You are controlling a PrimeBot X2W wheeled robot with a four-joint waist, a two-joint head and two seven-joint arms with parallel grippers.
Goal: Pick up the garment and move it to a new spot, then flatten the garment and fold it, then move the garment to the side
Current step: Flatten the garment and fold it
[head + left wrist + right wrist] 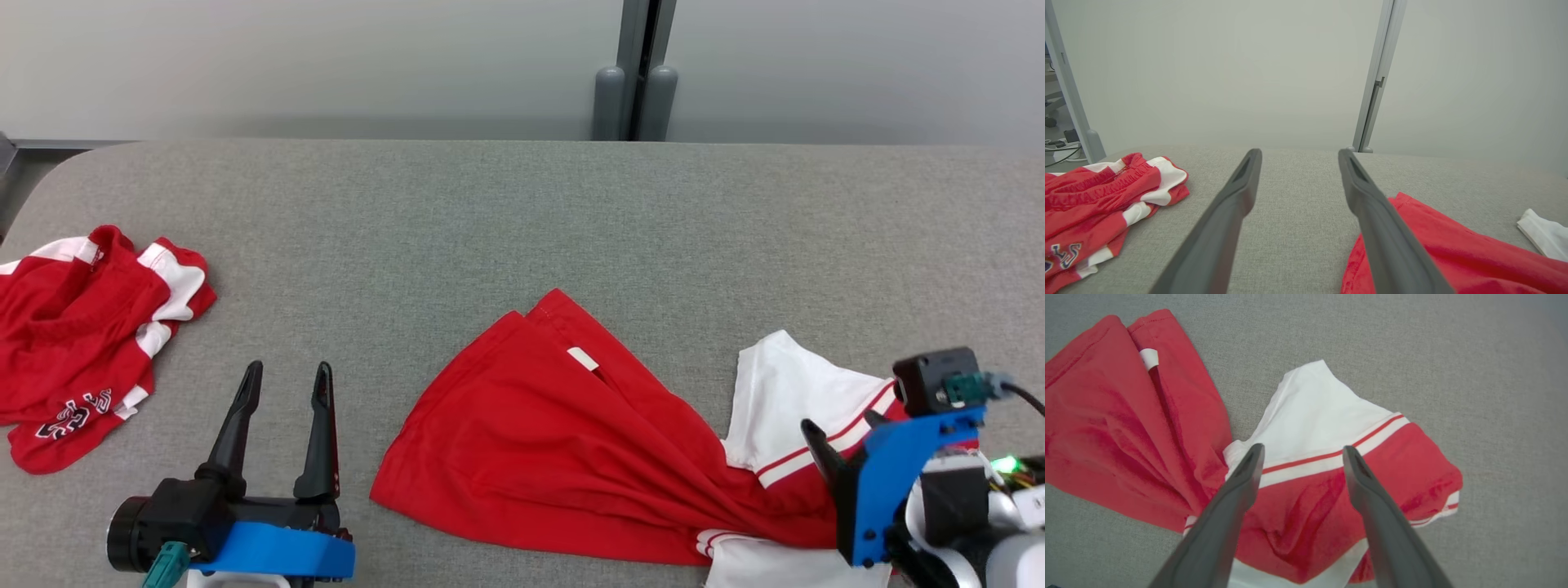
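Observation:
The garment (539,433) is a red shirt with white sleeves, lying loosely bunched on the grey table (490,220) right of centre. Its red body (1126,428) fans out to the left and a white sleeve (1318,416) with red stripes points away. My right gripper (845,441) hovers over the shirt's rumpled shoulder end, and in the right wrist view its fingers stand open (1302,453) with nothing pinched between them. My left gripper (290,371) rests open near the front edge, left of the garment's hem (1433,245), and is empty (1298,155).
A second red and white garment (73,343) lies crumpled at the table's left edge, also seen in the left wrist view (1094,196). A pale wall with a grey post (637,73) stands behind the table's far edge.

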